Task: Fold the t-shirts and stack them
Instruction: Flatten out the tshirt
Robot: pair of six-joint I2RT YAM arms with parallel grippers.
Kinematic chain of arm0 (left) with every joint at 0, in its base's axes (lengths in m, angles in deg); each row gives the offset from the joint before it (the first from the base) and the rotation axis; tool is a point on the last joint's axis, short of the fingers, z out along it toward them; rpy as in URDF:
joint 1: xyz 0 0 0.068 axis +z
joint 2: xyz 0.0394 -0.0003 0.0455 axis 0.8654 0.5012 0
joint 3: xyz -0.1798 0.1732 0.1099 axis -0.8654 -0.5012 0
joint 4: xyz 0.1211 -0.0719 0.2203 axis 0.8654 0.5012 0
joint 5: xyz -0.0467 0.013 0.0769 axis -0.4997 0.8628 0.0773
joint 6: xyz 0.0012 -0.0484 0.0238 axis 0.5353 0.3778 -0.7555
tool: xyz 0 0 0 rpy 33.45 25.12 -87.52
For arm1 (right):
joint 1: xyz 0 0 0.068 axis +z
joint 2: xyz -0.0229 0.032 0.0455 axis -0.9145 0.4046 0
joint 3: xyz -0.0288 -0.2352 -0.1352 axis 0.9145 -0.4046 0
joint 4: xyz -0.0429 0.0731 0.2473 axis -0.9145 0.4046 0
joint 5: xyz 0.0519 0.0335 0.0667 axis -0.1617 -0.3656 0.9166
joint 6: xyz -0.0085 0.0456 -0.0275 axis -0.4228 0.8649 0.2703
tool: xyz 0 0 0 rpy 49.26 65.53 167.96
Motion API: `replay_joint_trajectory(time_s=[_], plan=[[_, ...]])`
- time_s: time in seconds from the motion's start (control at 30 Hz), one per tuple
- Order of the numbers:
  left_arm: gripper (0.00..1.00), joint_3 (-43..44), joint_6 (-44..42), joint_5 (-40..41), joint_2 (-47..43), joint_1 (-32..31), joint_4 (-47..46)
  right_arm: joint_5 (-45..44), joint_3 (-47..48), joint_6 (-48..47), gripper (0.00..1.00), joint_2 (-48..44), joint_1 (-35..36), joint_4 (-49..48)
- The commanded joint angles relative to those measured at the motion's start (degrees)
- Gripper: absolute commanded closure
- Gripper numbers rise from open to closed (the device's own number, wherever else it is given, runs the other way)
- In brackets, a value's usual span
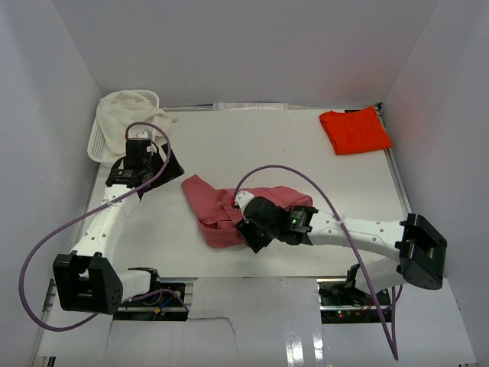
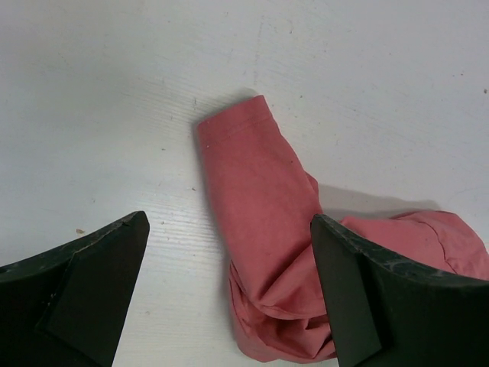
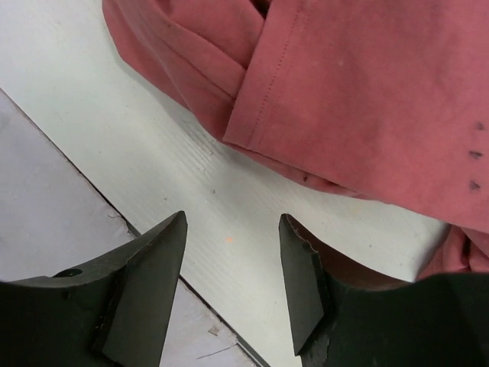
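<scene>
Close to the near edge of the white, faintly grained table [image 1: 260,145], the right gripper [image 3: 233,222] hangs low with its dark wedge-shaped fingers part-way apart. Only bare tabletop lies between them, and the stitched hem of the dusty rose t-shirt [image 1: 218,218] is just beyond their tips. That shirt lies crumpled in soft folds near the table's middle, one sleeve stretched flat toward the left. Just left of the sleeve the left gripper [image 2: 229,222] is spread wide, holding nothing. Farther back, the orange-red t-shirt [image 1: 355,130] rests folded into a neat rectangle at the far right corner — well apart from the rose one — while a white plastic lattice basket [image 1: 98,145] heaped with cream cloth [image 1: 126,111] sits far left.
</scene>
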Motion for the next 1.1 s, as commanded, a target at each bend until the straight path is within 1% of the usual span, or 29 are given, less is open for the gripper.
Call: replay_joint_trajectory(time_s=[0.0,0.13,0.2,0.3,0.7,0.77,0.93,1.0,1.03,1.07], plan=[[0.02,-0.8,-0.3,-7.7,-0.3,3.4,-2.3,-3.6,2.2,0.6,0.42,3.2,1.8,-2.4],[0.02,-1.8,-0.1,-12.9,0.6,6.2,-3.6,-5.0,3.5,0.2,0.42,6.1,2.4,-3.6],[0.02,-2.4,0.0,-14.2,1.1,9.2,-3.9,-5.5,4.5,0.1,0.43,7.8,2.8,-3.8],[0.02,-3.1,-0.1,-15.7,1.2,10.2,-4.6,-8.0,6.0,-0.2,0.43,9.8,3.4,-3.8],[0.02,-3.5,-0.5,-16.6,1.0,11.5,-4.9,-11.5,11.1,-1.3,0.44,15.8,5.2,-2.8],[0.02,-3.5,-0.6,-16.8,1.0,11.6,-5.0,-12.7,11.6,-1.2,0.47,16.5,5.2,-2.3],[0.02,-3.6,-0.7,-17.2,1.2,11.8,-5.0,-18.7,13.7,-0.7,0.48,19.1,5.2,1.5],[0.02,-3.5,-0.7,-17.3,1.2,11.9,-5.2,-19.5,14.2,-0.6,0.48,19.8,5.2,1.9],[0.02,-3.5,-0.7,-17.3,1.2,11.9,-5.2,-19.9,14.3,-0.6,0.49,19.9,5.2,2.0],[0.02,-3.7,-0.7,-17.5,1.2,12.0,-5.3,-20.2,14.4,-0.3,0.54,20.0,5.2,2.1]])
